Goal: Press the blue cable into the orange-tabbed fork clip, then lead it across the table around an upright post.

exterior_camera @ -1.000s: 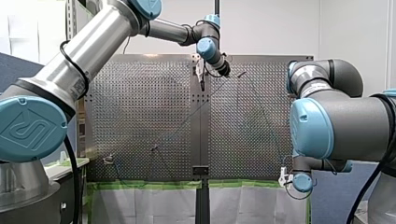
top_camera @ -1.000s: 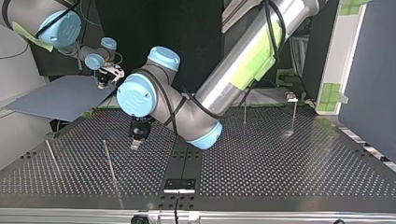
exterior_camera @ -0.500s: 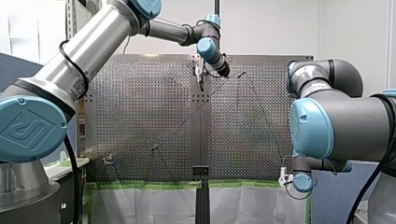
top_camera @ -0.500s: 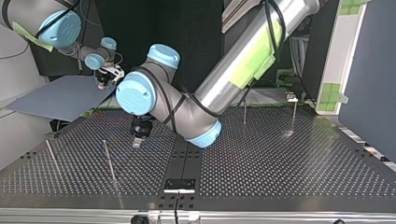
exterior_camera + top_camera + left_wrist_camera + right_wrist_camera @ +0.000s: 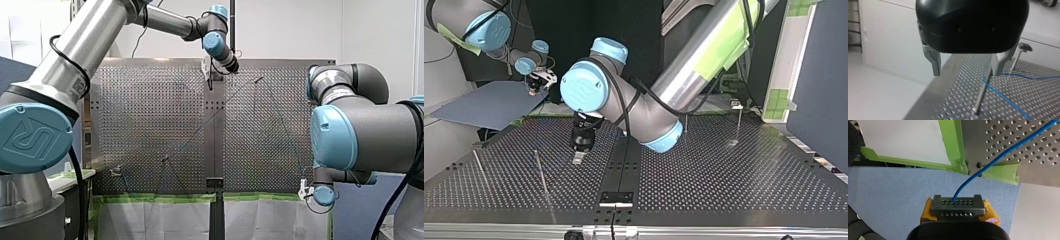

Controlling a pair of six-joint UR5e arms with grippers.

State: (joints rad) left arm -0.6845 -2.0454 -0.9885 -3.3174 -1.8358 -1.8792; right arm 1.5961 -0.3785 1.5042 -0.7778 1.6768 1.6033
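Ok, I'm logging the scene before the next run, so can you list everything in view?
table: one, silver, perforated, under my left arm.
posts: three, metal, upright; two at the top view's left, one toward its right.
clip: one, colour unclear, on a stem at the top view's far right.
cable: one, blue, running from my right gripper onto the table.
tape: green, along the table's edge.
board: one, blue-grey, beside the table, under my right gripper.
left gripper: black, metal fingers, open, over the table near a post.
right gripper: yellow pads, shut on the cable, off the table's corner.
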